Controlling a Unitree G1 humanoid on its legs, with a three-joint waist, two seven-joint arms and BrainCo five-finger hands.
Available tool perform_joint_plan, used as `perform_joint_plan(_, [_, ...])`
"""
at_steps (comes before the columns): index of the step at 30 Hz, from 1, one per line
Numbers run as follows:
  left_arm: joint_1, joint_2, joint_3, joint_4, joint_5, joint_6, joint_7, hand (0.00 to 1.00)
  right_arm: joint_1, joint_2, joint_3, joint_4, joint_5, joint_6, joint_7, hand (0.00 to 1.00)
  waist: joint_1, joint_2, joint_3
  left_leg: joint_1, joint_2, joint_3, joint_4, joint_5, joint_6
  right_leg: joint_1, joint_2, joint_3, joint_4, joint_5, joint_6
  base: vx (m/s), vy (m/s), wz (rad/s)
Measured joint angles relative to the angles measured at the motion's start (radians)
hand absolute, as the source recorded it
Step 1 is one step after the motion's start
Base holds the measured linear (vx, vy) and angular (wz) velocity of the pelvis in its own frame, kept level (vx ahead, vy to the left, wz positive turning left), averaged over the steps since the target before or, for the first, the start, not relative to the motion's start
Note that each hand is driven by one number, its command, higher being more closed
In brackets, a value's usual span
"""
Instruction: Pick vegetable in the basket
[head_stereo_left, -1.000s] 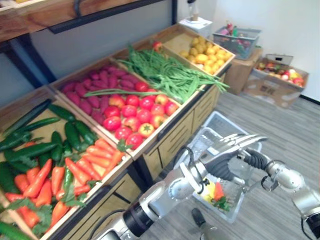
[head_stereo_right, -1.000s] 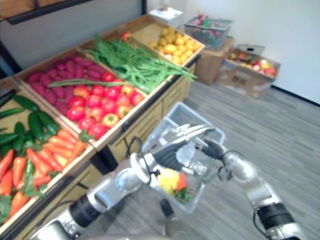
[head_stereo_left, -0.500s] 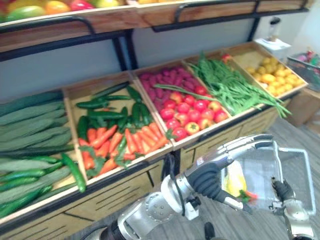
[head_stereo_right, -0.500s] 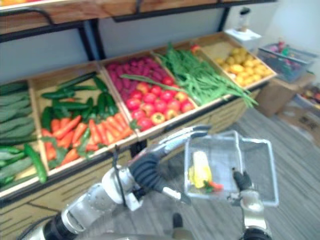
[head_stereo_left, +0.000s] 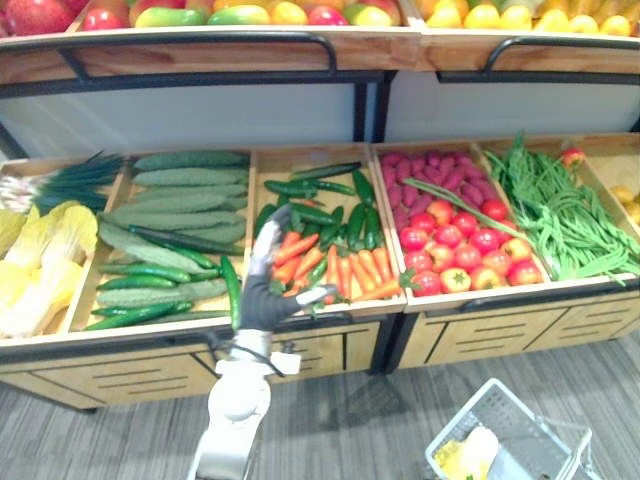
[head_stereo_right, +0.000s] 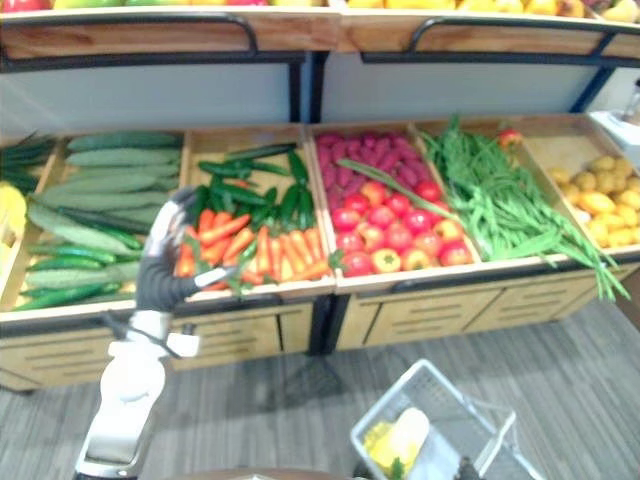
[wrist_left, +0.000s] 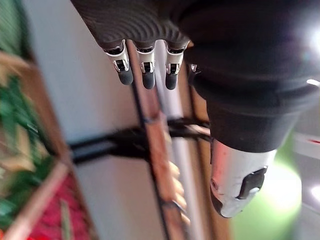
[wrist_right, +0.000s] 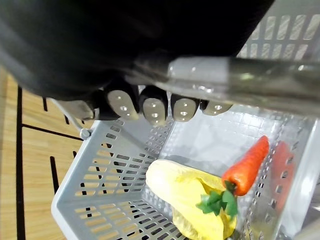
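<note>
Right wrist view: right hand (wrist_right: 152, 107) fingers (wrist_right: 184, 106) round metal handle (wrist_right: 240, 82) of latticed basket (wrist_right: 115, 165), tapered carrot (wrist_right: 247, 165) inside; left hand (head_stereo_left: 262, 298) fingers (wrist_left: 145, 70) straight.

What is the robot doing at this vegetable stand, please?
The robot is gathering vegetables into a basket. Its left hand is raised and open, holding nothing, in front of the crate of carrots. Its right hand is curled round the handle of the grey basket, carried low beside the stand. The basket holds one carrot and a yellow leafy vegetable. No new vegetable is grasped yet.
</note>
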Motion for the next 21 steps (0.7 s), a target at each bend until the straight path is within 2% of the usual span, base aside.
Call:
perform_joint_plan(2, [0.047, -0.034, 0.085, 0.088, 0.046, 0.026, 0.021, 0.00, 0.011, 0.016, 0.007, 0.003, 0.009, -0.013, 0.001, 1.00, 0.002, -0.022, -0.005, 0.006, -0.003, -0.016, -0.034, 0.024, -0.003, 0.003, 0.001, -0.010, -0.001, -0.019, 0.006, 0.01, -0.057, 0.29])
perform_joint_plan(6, [0.086, -0.099, 0.228, 0.288, 0.102, 0.075, 0.065, 0.00, 0.027, 0.047, 0.056, 0.000, 0.009, -0.030, 0.000, 1.00, 0.003, -0.047, -0.019, 0.032, 0.004, -0.027, -0.068, 0.045, -0.006, 0.023, 0.011, -0.030, -0.001, -0.030, 0.002, 0.00, -0.037, 0.14])
perform_joint_plan(10, [0.096, -0.123, 0.336, 0.532, 0.109, 0.115, 0.114, 0.00, 0.033, 0.055, 0.113, -0.022, 0.006, -0.030, -0.007, 1.00, -0.006, -0.041, -0.026, 0.077, 0.001, -0.020, -0.097, 0.053, -0.006, 0.052, 0.008, -0.036, 0.002, -0.057, -0.001, -0.01, -0.006, -0.01])
perform_joint_plan(13, [0.089, -0.134, 0.441, 0.780, 0.102, 0.129, 0.134, 0.00, 0.046, 0.069, 0.142, -0.051, -0.002, -0.030, -0.020, 1.00, -0.018, -0.036, -0.042, 0.093, 0.004, 0.005, -0.128, 0.058, -0.007, 0.048, 0.009, -0.034, 0.000, -0.068, -0.003, -0.01, -0.007, -0.05])
perform_joint_plan(14, [0.075, -0.145, 0.498, 0.931, 0.073, 0.130, 0.144, 0.00, 0.045, 0.070, 0.159, -0.051, -0.004, -0.032, -0.024, 1.00, -0.022, -0.033, -0.043, 0.106, 0.003, 0.013, -0.150, 0.060, -0.009, 0.043, 0.011, -0.028, -0.002, -0.068, -0.004, 0.00, -0.009, -0.12])
perform_joint_plan(17, [0.056, -0.151, 0.545, 1.157, 0.033, 0.140, 0.150, 0.00, 0.029, 0.070, 0.166, -0.026, -0.004, -0.038, -0.037, 1.00, -0.025, -0.031, -0.046, 0.102, -0.001, 0.017, -0.163, 0.069, -0.014, 0.030, 0.015, -0.022, -0.018, -0.068, -0.004, 0.04, 0.001, -0.08])
perform_joint_plan(21, [0.053, -0.140, 0.564, 1.281, 0.029, 0.157, 0.115, 0.00, -0.004, 0.048, 0.161, 0.040, -0.004, -0.042, -0.040, 1.00, -0.025, -0.023, -0.047, 0.102, -0.004, 0.008, -0.162, 0.074, -0.023, 0.032, 0.024, -0.011, -0.030, -0.064, -0.009, 0.11, -0.006, -0.07])
